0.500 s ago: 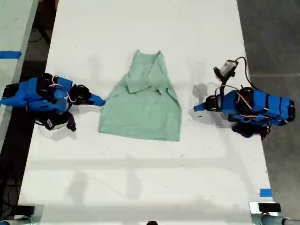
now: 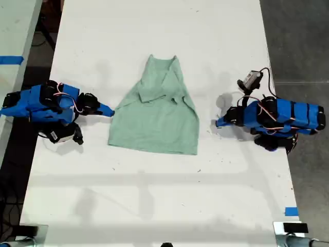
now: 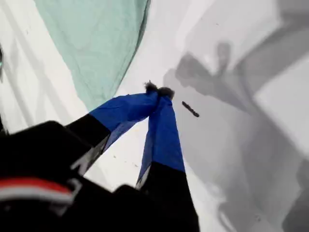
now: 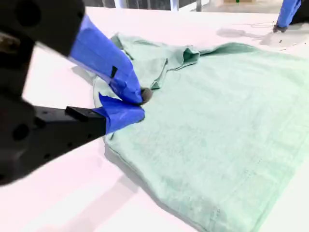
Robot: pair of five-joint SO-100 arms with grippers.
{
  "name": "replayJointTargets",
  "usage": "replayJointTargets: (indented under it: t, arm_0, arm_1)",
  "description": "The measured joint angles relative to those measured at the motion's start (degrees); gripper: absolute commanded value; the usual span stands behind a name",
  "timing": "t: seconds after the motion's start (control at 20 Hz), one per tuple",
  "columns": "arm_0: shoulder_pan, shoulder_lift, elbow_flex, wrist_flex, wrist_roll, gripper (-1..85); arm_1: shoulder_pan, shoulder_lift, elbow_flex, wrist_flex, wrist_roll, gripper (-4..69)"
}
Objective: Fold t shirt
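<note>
The t shirt (image 2: 156, 116) lies on the white table (image 2: 154, 206), in the middle between my two arms. Its long axis runs from the near edge of the table to the far edge in the exterior view. The narrow end points to the far side and the wide, straight hem is on the near side. Both sleeves seem folded in over the body, so the cloth has a shape like a trapeze, wider at the hem. The cloth is creased around the folded part.

My second gripper (image 2: 111, 111) is at the edge of the t shirt on the exterior view's left. In the second wrist view its blue fingertips (image 4: 126, 104) are pressed together at the border of the cloth (image 4: 217, 145); if they pinch the cloth or only touch it, I cannot tell.

My first gripper (image 2: 219, 123) is on the other side of the t shirt, apart from it, over bare table. Its tips (image 3: 158, 91) meet and hold nothing, and the shirt (image 3: 96, 43) is beside them.
</note>
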Motion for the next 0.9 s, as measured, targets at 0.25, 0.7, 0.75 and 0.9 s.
replayJointTargets:
  t: [0.25, 0.7, 0.75, 0.9]
  arm_0:
    - [0.0, 0.0, 0.0, 0.0, 1.4, -0.1]
    - [0.0, 0.0, 0.0, 0.0, 1.4, -0.1]
    - [0.0, 0.0, 0.0, 0.0, 1.4, -0.1]
    - [0.0, 0.0, 0.0, 0.0, 1.4, -0.1]
  arm_1:
    - [-4.5, -55.5, -33.6, -4.9, 3.7, 20.5]
    - [-4.7, -73.5, -33.7, -27.1, -0.7, 1.3]
    - [-4.7, -74.9, -34.0, -27.3, -0.9, 1.3]
    - [-4.6, -78.7, -38.5, -23.4, -0.8, 1.4]
